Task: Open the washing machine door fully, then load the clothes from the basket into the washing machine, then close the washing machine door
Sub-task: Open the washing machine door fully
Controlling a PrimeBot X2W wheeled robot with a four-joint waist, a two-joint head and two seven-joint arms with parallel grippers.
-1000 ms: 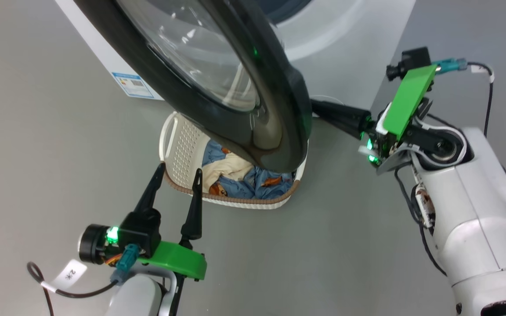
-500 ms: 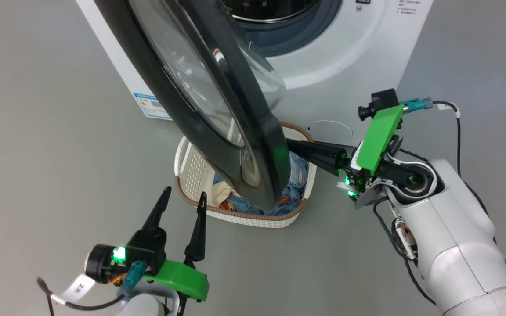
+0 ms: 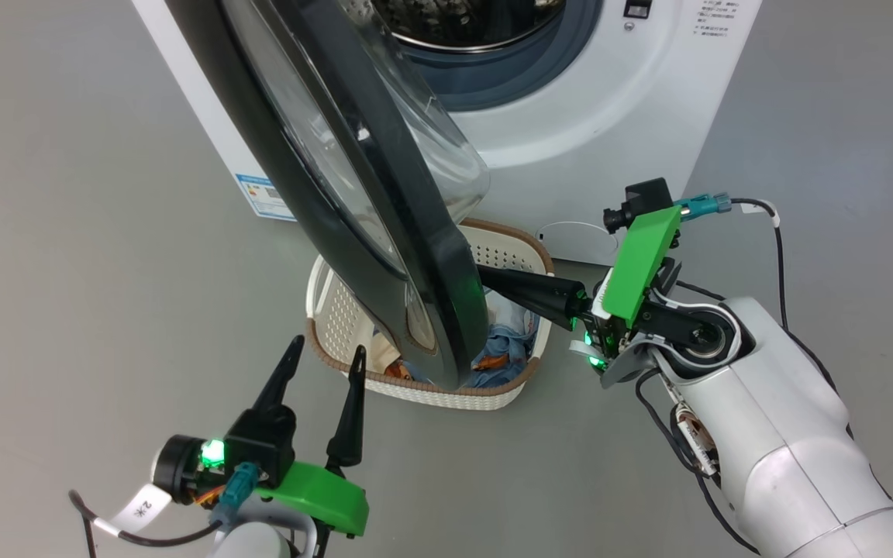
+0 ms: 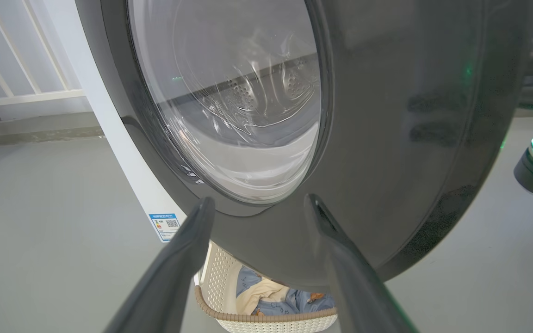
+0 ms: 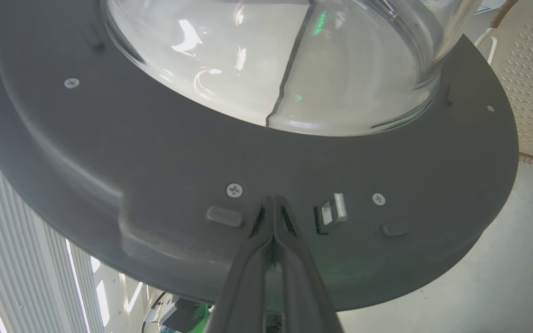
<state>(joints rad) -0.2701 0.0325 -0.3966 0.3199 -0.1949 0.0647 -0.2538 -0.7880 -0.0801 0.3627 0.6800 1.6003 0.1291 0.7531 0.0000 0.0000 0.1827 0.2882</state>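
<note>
**Now: door partly swung, my right claw pushing from inside**

Starting at the lower left of the head view, my left gripper [image 3: 328, 346] stands spread wide and empty, fingers pointing up the frame toward the near rim of the basket [image 3: 446, 391]. From its own wrist view the glossy outer face of the washing machine door [image 4: 410, 138] rises close ahead of it.

In the middle, the door runs from the upper left down to the centre and hangs over the basket. It hides much of the clothes [image 3: 505, 345], which lie inside (blue cloth with a cream patch shows under the door's lower edge). Behind it, at the top of the frame, the washing machine [image 3: 609, 101] shows its drum [image 3: 462, 15] uncovered.

On the right, my right gripper [image 3: 489, 277] is pinched shut on nothing. Its tips rest against the door's dark inner ring, just beside the metal latch [image 5: 333, 208] and below the glass bowl.

I judge the door only partly open, so the push is the step in hand. To do it well I should:

- keep the tips on the flat plastic ring, off the latch and the glass;
- follow the hinge's arc rather than shove straight, or the tips may skid;
- pull my left arm clear, since it seems to stand in the door's sweep.
</note>
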